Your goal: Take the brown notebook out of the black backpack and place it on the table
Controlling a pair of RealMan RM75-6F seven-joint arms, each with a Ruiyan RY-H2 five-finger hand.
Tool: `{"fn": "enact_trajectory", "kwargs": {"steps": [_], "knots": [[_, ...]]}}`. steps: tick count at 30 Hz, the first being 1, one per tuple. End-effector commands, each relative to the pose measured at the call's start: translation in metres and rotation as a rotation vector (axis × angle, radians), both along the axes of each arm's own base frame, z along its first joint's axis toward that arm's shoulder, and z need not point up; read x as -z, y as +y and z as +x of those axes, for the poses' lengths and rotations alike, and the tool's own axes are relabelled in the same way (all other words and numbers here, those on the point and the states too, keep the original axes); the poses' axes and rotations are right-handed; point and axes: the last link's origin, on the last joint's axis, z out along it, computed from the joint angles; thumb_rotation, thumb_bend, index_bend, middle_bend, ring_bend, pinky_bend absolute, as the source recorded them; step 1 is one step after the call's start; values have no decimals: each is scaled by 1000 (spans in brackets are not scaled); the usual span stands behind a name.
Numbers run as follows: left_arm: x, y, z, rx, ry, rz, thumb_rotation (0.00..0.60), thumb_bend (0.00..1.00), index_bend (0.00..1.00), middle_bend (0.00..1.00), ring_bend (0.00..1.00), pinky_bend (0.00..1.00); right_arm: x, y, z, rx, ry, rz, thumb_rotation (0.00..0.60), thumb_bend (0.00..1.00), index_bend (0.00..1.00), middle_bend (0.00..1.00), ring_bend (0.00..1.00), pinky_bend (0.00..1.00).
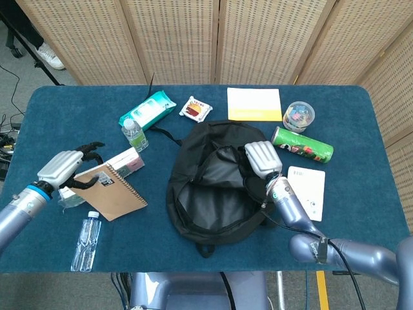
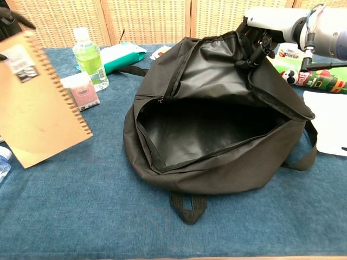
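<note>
At nine o'clock of the black backpack (image 1: pixel 216 187), the left hand (image 1: pixel 61 169) has just let go of the brown notebook (image 1: pixel 108 192); light and stiff, it looks easy to lay flat on the surface (image 1: pixel 58 116).

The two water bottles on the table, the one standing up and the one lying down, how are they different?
The bottle by the wipes pack stands upright, while the bottle near the front edge lies on its side. The upright one has a green label and greenish contents; the lying one looks clear. Both are small plastic bottles with white caps, on the left of the backpack.

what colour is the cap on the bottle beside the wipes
White, on the green-labelled bottle; chest view shows it best.
</note>
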Motion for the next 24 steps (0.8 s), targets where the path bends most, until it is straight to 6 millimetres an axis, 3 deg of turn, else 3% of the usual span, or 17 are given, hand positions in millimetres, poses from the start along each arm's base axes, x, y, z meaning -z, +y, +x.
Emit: {"fn": "enact_trajectory", "kwargs": {"steps": [1,9,11,12,14,16,18,20,24], "knots": [[1,5,-3,40,-67,163,600,135,0,0,0,19,1,3,-1,-16,13,0,600,672,702,704,730,702],[-15,-5,-1,129,-128,288,600,134,0,0,0,0,0,13,0,-58,10,7,600,669,702,704,730,702],[-18,-10,-2,137,-120,300,600,134,0,0,0,0,0,16,0,-72,8,9,600,580,698,675,704,686],[-19,-12,-2,141,-116,306,600,134,0,0,0,0,0,18,0,-80,8,9,600,501,682,643,666,662],[-23,-18,-5,155,-91,334,600,136,0,0,0,0,0,25,-2,-114,14,15,600,176,560,467,449,528],[-26,-28,-9,161,-60,368,600,144,0,0,0,0,0,36,-6,-153,29,47,600,23,415,288,242,370],[-28,-38,-13,154,-37,399,600,156,0,0,0,0,-2,47,-13,-194,60,98,600,0,293,150,102,236],[-28,-49,-19,133,-21,425,600,166,0,0,0,0,-6,57,-18,-253,117,138,600,0,217,60,19,166],[-28,-69,-31,84,10,458,600,179,0,0,0,0,-17,76,-23,-386,154,146,600,0,188,15,0,129]]}}
